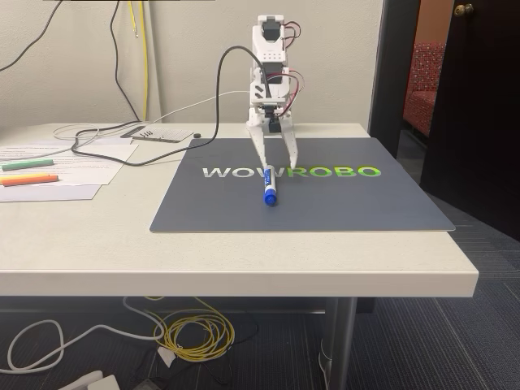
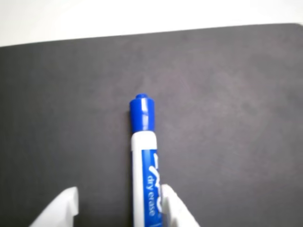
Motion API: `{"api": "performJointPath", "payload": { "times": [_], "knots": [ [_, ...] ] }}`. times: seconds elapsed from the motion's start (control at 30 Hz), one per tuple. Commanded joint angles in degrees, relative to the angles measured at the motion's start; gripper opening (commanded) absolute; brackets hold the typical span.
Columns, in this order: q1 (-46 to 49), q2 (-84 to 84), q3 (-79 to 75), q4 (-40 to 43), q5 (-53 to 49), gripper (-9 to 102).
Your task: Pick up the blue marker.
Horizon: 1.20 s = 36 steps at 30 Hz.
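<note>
The blue marker [image 1: 269, 192] lies flat on the dark grey mat [image 1: 341, 203], just below the white and green lettering [image 1: 291, 172] printed across it, with its blue cap pointing toward six o'clock in the fixed view and the rest of its barrel running back toward twelve o'clock under the arm. In the wrist view the marker [image 2: 143, 156] runs from the bottom edge up toward twelve o'clock: a white barrel wrapped in a blue label with white "dry erase" lettering, ending in a rounded blue cap at the centre of the picture. The gripper [image 1: 277, 166] hangs tips-down over the back part of the marker, its two white fingers [image 1: 290, 150] spread apart in a narrow V. In the wrist view one finger tip [image 2: 174, 208] appears right against the marker's side at about five o'clock, while the other tip stands apart at seven o'clock with bare mat between it and the barrel; the gripper [image 2: 120, 205] is open above the marker, not closed on it. At nine o'clock from the mat in the fixed view, a green marker [image 1: 28, 164] and an orange marker [image 1: 29, 179] lie on papers [image 1: 81, 166].
</note>
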Motion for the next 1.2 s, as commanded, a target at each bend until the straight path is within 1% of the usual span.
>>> {"api": "performJointPath", "payload": {
  "times": [0.0, 0.13, 0.23, 0.63, 0.77, 1.17],
  "knots": [
    [1.14, 1.05, -2.64, -0.88, -1.14, 24],
    [2.02, -0.53, -3.43, -2.37, -2.2, 24],
    [2.37, -2.2, -4.13, -3.87, -2.72, 26],
    [2.81, -5.71, -4.75, -5.36, -3.43, 30],
    [2.81, -8.44, -6.15, -6.06, -3.6, 34],
    [2.46, -11.95, -7.82, -6.5, -3.52, 34]
  ]
}}
